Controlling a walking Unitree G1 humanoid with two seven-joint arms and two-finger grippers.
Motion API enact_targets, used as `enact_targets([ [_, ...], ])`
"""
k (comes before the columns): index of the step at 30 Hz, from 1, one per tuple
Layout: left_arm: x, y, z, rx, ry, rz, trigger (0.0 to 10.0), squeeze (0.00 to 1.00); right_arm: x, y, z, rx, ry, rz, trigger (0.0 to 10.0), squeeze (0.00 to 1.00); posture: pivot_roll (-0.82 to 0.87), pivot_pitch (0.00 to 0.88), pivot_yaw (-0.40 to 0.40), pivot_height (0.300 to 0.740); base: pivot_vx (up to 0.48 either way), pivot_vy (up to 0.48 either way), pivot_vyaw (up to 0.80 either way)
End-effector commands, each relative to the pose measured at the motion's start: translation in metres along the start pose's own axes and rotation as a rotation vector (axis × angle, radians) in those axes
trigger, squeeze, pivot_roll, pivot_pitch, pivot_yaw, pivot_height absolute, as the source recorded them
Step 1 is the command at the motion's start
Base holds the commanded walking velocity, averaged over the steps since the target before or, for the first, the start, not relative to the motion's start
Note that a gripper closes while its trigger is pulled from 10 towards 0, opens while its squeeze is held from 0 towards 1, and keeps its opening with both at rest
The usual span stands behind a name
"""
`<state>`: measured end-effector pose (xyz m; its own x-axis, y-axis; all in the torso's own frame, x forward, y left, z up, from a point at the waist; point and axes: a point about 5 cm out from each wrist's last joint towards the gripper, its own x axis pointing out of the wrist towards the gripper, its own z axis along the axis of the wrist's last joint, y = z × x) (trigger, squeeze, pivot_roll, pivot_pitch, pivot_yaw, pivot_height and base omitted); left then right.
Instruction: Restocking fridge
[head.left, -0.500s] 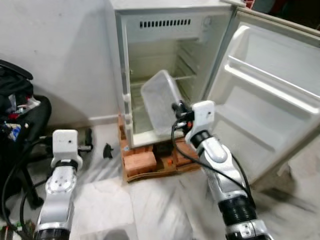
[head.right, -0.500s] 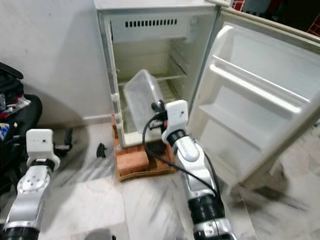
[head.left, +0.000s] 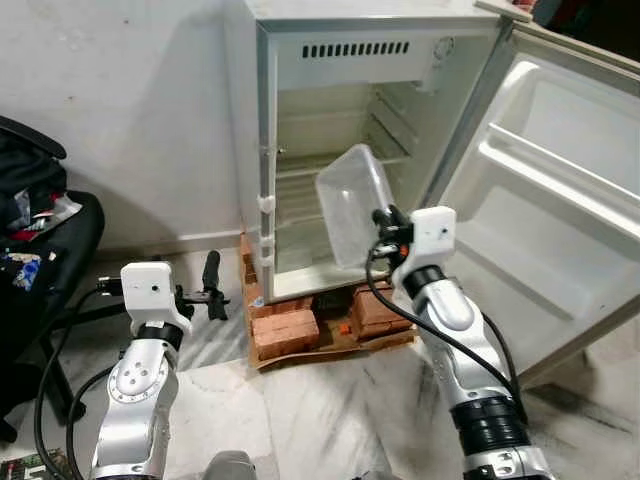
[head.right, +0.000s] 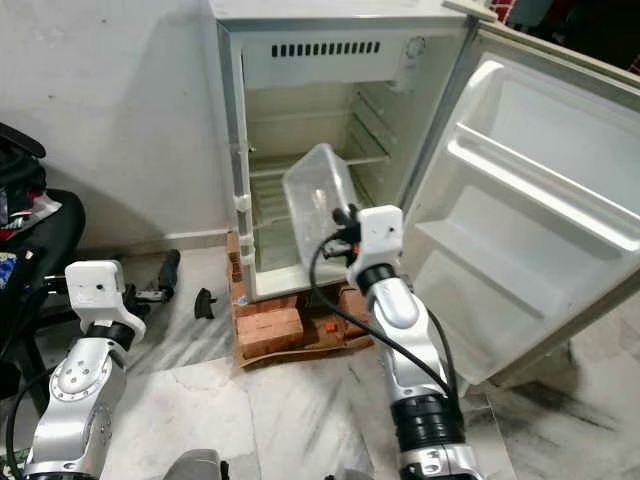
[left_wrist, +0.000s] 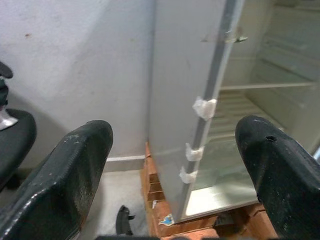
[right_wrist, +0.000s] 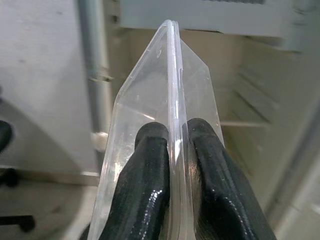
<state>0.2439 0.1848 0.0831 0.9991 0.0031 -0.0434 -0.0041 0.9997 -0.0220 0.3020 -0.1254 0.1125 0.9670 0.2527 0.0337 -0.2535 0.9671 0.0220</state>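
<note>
Fridge (head.left: 350, 60): 1 tub (head.left: 352, 200), right gripper (right_wrist: 172, 150) pinching.

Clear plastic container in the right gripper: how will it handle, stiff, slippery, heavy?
The clear, thin-walled plastic container looks empty, so probably light. The right gripper pinches only its rim edge, so the wall may flex and the tub could pivot. Smooth plastic between the black fingers could slip.
</note>
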Motion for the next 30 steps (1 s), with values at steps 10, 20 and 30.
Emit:
enact_targets([
  [10, -0.029, 0.013, -0.009, 0.072, 0.063, -0.021, 10.0, 0.00, -0.052, -0.044, -0.011, -0.091, 0.077, -0.086, 10.0, 0.00, 0.15, 0.000, -0.053, 0.740, 0.000, 0.000, 0.00],
  [20, -0.029, 0.009, -0.005, 0.088, 0.057, -0.060, 10.0, 0.00, -0.052, -0.044, -0.013, -0.046, 0.095, -0.122, 10.0, 0.00, 0.15, 0.000, -0.044, 0.740, 0.000, 0.000, 0.00],
  [30, -0.035, 0.009, -0.006, 0.080, 0.063, -0.055, 10.0, 0.00, -0.050, -0.041, -0.008, -0.024, 0.086, -0.115, 10.0, 0.00, 0.16, 0.000, -0.059, 0.740, 0.290, 0.000, 0.00],
])
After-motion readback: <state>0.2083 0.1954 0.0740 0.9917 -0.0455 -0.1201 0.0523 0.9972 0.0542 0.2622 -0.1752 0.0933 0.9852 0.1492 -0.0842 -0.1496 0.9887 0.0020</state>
